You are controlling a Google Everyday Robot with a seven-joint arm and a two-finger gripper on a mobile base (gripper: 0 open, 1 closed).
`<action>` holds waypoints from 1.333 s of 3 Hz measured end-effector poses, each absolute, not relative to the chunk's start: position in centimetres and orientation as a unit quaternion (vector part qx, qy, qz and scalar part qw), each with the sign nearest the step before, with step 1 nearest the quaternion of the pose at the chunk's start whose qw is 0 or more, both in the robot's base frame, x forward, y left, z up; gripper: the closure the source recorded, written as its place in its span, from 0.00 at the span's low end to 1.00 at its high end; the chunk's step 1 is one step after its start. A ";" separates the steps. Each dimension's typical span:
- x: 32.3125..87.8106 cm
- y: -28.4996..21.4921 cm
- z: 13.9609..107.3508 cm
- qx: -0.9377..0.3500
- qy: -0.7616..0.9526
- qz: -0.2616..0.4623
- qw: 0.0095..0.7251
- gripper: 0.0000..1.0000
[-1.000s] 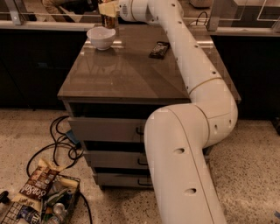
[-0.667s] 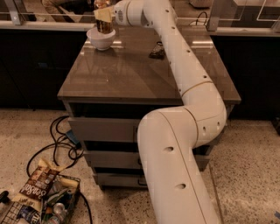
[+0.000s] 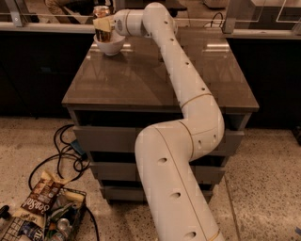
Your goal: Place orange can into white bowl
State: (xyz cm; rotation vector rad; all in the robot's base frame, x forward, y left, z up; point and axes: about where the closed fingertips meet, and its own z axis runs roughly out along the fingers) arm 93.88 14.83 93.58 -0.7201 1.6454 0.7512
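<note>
Can (image 3: 100, 11), held upright in the closed fingers (image 3: 99, 23) of the gripper (image 3: 103, 24) with its lower end in the bowl (image 3: 113, 47) on the worktop (image 3: 141, 75), should now be released.

Table (image 3: 141, 80): brown glossy top, drawers below. One item seen resting on it: bowl (image 3: 111, 46), white, at the far-left corner, close to both edges. My gripper (image 3: 102, 24) sits directly over the bowl, closed around the upright can (image 3: 100, 10). My arm (image 3: 178, 70) crosses the top and hides part of it. Floor (image 3: 263, 179): speckled. On it, left of the table: black cables (image 3: 60, 141) and a wire basket (image 3: 75, 207) holding snack bags.
</note>
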 end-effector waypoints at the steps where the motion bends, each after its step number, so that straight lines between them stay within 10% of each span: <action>1: 93.9 15.0 93.5 -0.306 0.699 0.319 0.562 0.99; 4: 93.8 16.0 92.9 -0.309 0.700 0.323 0.557 0.31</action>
